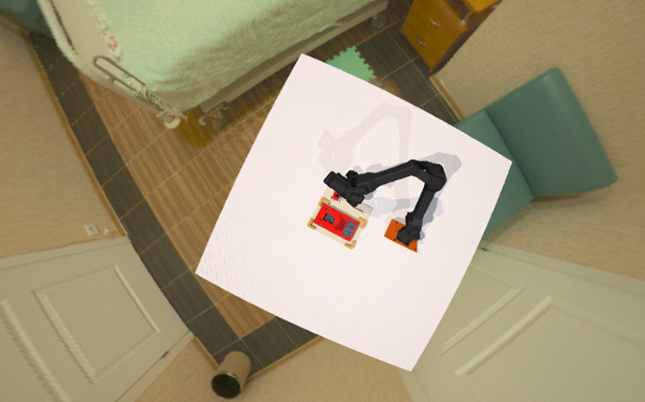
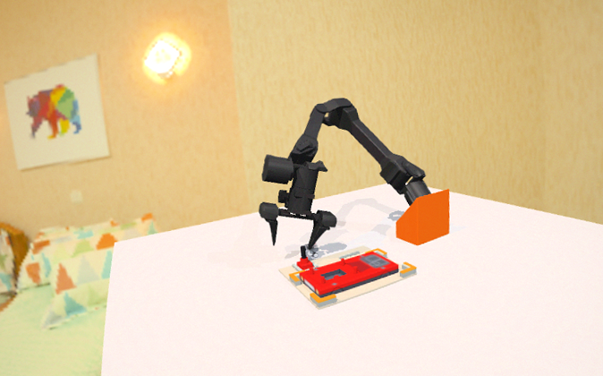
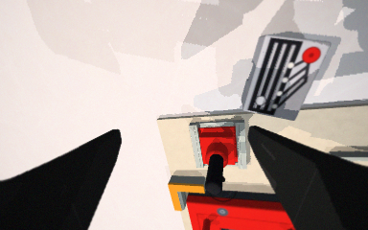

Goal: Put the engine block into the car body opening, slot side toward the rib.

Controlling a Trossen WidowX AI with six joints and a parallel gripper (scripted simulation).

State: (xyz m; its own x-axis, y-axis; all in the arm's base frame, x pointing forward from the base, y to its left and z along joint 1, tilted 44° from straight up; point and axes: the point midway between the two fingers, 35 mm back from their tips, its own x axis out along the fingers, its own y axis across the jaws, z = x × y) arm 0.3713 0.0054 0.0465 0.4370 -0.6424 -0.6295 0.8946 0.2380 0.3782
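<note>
The engine block [image 3: 291, 79] [image 2: 311, 252] is a grey block with black stripes and a red dot. It lies tilted in the plane at the board's back edge, outside the car body. The red car body [image 1: 339, 224] [image 2: 371, 271] [image 3: 244, 211] lies on the cream board [image 2: 367, 286] [image 3: 173, 139]; its dark opening [image 1: 328, 218] [image 2: 332, 274] shows nothing seated in it. My gripper [image 2: 292, 245] [image 3: 185, 133] is open and empty above the board's back left corner. In the wrist view the block is beyond the right fingertip. In the top view the arm hides the block.
A red part with an upright black peg [image 1: 336, 196] [image 2: 304, 263] [image 3: 217, 149] sits in a grey holder on the board, close under my fingers. Orange corner brackets [image 2: 323, 297] [image 3: 184, 188] surround the car body. An orange block [image 1: 392, 228] [image 2: 432, 217] stands at the arm's base.
</note>
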